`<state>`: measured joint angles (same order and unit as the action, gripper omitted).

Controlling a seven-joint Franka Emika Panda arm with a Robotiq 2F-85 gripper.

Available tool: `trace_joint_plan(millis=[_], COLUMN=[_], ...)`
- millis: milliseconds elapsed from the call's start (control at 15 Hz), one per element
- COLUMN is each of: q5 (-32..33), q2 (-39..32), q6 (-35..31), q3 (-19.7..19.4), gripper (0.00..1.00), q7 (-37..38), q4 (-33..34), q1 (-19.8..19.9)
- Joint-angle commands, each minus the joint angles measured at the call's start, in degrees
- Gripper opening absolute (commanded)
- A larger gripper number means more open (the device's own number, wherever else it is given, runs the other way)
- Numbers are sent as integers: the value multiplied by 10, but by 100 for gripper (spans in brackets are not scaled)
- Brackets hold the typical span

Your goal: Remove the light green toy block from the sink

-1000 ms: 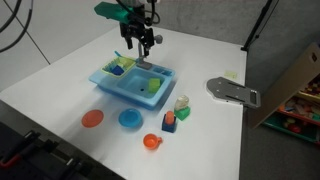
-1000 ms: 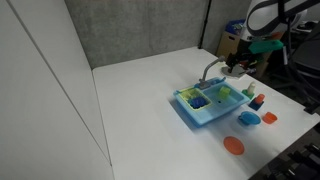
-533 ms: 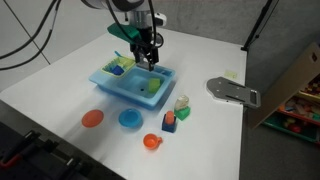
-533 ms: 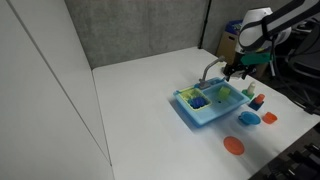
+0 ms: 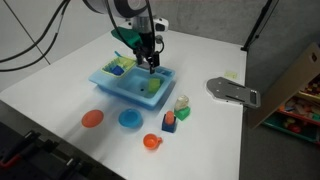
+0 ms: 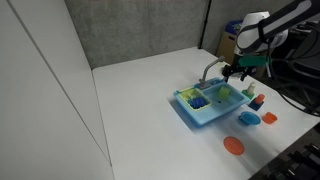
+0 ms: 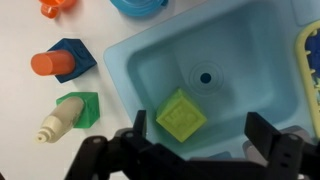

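The light green toy block (image 7: 181, 117) is not out yet. It lies on the floor of one half of the blue sink (image 7: 150, 60), close to the little round drain (image 7: 206, 76). It sits flat and a bit turned.

The hand (image 7: 203, 130) hangs over that half of the sink. Its two fingers are wide apart and nothing is between them but air. In the wrist view the block is down below the gap, closer to one finger than the other. The fingers do not seem to touch the block. In an exterior view the hand (image 5: 150, 63) is still well above the sink and its rim (image 5: 112, 84).

So the start looks done: the hand is in the right spot above the block. The rest is yet to do. I think the hand needs to go down into the sink, close on the block, lift it up and set it on the white counter (image 7: 18, 100).

Other toys stand on the counter beside the sink, like a red peg on a blue piece (image 7: 62, 62). They are not part of this job.
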<state>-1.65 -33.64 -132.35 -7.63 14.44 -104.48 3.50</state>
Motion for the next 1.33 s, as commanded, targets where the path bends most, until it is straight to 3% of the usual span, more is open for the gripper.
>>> trace_joint_plan(millis=[0, 533, 1267], q5=[15, 1, -47], q2=[0, 9, -10], q6=[-13, -107, -164], q3=[-12, -26, -26], gripper=[100, 100, 100], q7=[17, 59, 139], q4=[-6, -67, -85], q1=[-7, -15, -19])
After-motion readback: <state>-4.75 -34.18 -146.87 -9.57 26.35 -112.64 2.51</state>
